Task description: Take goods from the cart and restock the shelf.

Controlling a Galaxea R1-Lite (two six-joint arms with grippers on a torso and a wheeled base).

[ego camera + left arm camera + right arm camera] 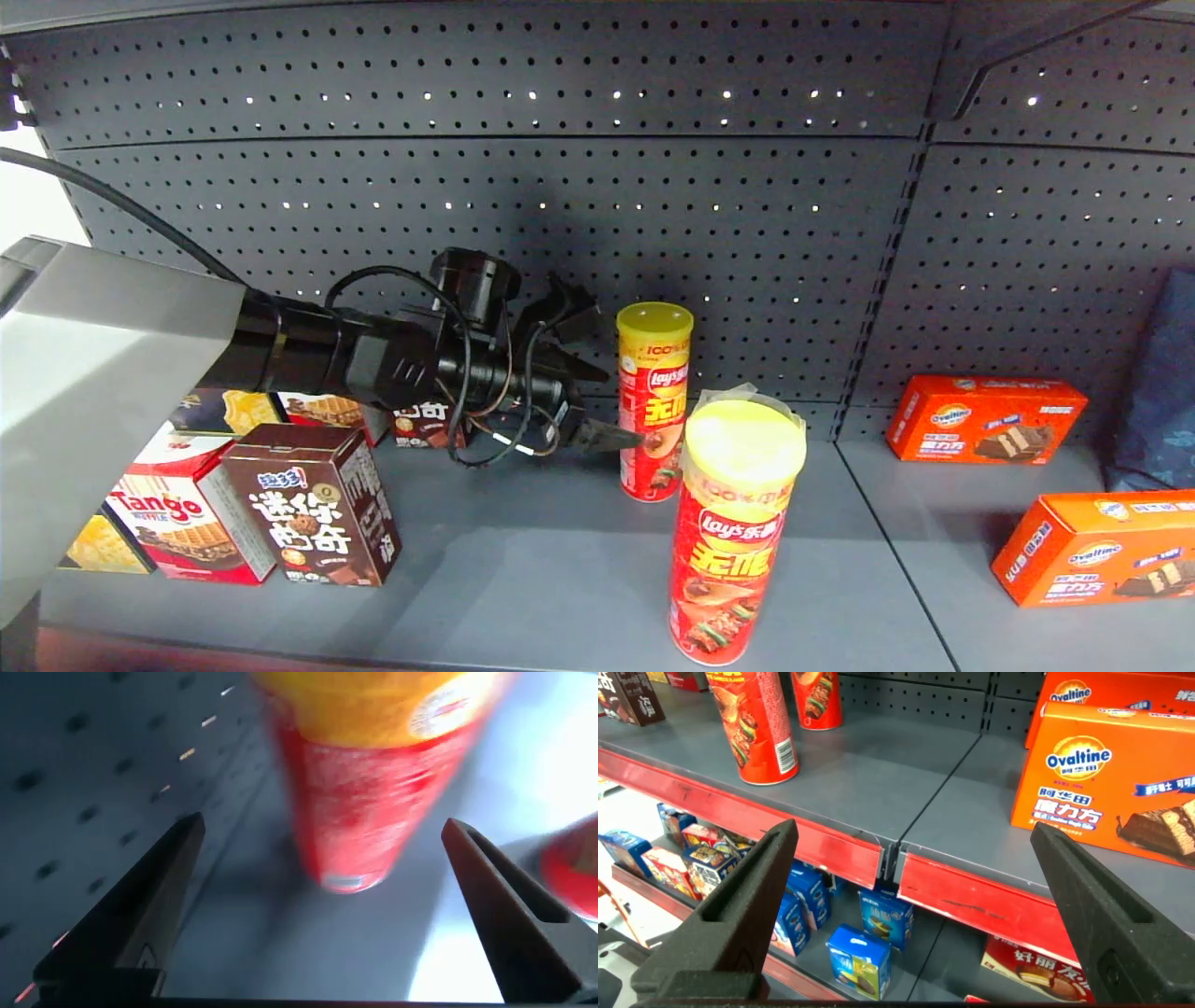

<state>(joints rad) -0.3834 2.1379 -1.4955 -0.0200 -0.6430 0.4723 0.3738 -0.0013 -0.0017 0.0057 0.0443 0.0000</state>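
Lower left of head view: wafer box (177,523) and brown cookie box (317,513) stood on the shelf (523,560). Mid-frame: left gripper (322,829) was wide open, its fingers (140,924) either side of the rear chips can (653,401), which stood upright near the back panel. I couldn't tell if one fingertip touched it. Front chips can (738,532) stood lower centre, near the shelf lip. Orange boxes (985,420) lay on the right. Right gripper (915,831) was spread open, holding nothing, out in front of the red shelf edge (971,882).

My read on the cans: light, thin-walled, glossy, tall, so tippy and crushable. Clamp mid-body across the diameter with modest force, not on the soft lid.
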